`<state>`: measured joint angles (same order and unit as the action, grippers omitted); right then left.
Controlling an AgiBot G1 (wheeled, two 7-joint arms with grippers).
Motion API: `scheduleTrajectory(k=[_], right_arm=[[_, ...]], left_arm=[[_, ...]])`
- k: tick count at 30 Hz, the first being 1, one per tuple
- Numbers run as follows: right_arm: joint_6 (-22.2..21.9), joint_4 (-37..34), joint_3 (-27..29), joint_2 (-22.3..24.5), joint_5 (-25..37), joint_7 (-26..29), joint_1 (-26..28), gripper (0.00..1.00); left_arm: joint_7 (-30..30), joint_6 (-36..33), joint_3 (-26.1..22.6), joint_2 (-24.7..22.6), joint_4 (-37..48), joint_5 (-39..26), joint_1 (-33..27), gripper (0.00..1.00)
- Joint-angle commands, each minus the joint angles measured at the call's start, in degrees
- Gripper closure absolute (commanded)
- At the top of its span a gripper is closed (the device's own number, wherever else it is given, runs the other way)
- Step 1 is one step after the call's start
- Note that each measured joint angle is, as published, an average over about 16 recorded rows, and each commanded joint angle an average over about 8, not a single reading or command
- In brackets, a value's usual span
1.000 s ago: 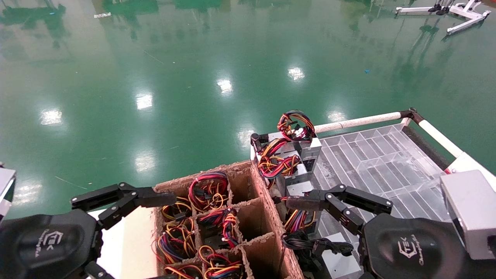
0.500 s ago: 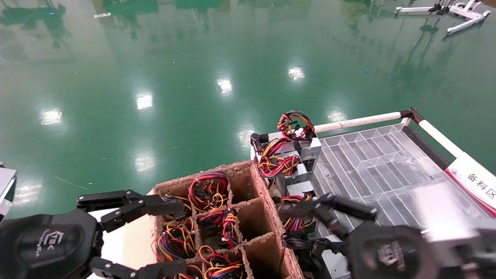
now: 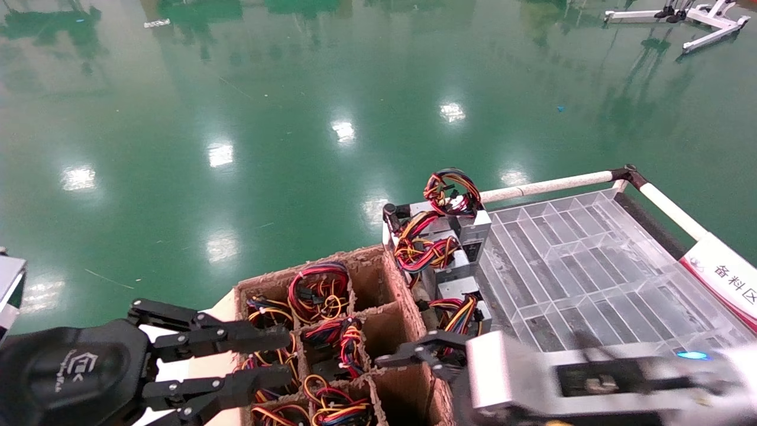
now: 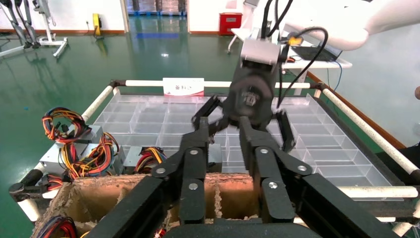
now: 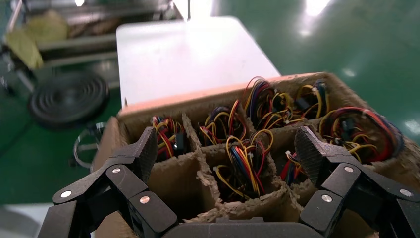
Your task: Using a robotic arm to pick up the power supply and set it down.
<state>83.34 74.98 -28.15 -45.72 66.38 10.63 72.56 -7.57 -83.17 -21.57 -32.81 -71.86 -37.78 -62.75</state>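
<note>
Several power supplies stand in the cells of a cardboard box (image 3: 408, 299); only their red, yellow and black wire loops show, such as one (image 3: 342, 338) in a middle cell. My right gripper (image 3: 408, 355) reaches leftward over the box's near right part. It hangs open above a wire loop (image 5: 245, 158), its fingertips (image 5: 148, 144) on either side and touching nothing. My left gripper (image 3: 288, 357) hovers over the box's left cells, mostly closed and empty. In the left wrist view the left gripper (image 4: 223, 121) faces the right gripper (image 4: 250, 99).
A clear compartment tray (image 3: 591, 260) in a white pipe frame (image 3: 544, 186) lies right of the box. Several power supplies (image 3: 458, 228) stand along its left edge. A red and white sign (image 3: 724, 278) is at far right. A white table (image 5: 188, 54) lies left of the box.
My right arm swung from above the tray to point left over the box. The left gripper stayed over the box's left cells and its fingers drew closer together.
</note>
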Motion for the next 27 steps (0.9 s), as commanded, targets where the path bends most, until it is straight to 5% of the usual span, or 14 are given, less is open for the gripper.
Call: scheduleTrajectory(k=[1, 6, 8, 23, 27], right_arm=[[0.0, 0.2, -1.6, -1.5, 3.2, 0.4, 1.8, 0.25], [1.1, -0.8, -5.5, -6.0, 10.1, -0.3, 6.4, 0.86], [1.7, -1.6, -7.0, -7.7, 12.7, -0.9, 8.1, 0.98], [4.6, -9.9, -12.8, -15.5, 19.9, -6.7, 13.3, 1.00], [4.3, -10.9, -13.5, -16.5, 21.0, -7.5, 13.8, 1.00]], left_arm=[[0.0, 0.0, 0.0, 0.0, 0.0, 0.0, 0.0, 1.00], [0.0, 0.0, 0.0, 0.0, 0.0, 0.0, 0.0, 1.00], [0.0, 0.0, 0.0, 0.0, 0.0, 0.0, 0.0, 1.00], [0.0, 0.0, 0.0, 0.0, 0.0, 0.0, 0.0, 0.99], [0.0, 0.0, 0.0, 0.0, 0.0, 0.0, 0.0, 0.53]])
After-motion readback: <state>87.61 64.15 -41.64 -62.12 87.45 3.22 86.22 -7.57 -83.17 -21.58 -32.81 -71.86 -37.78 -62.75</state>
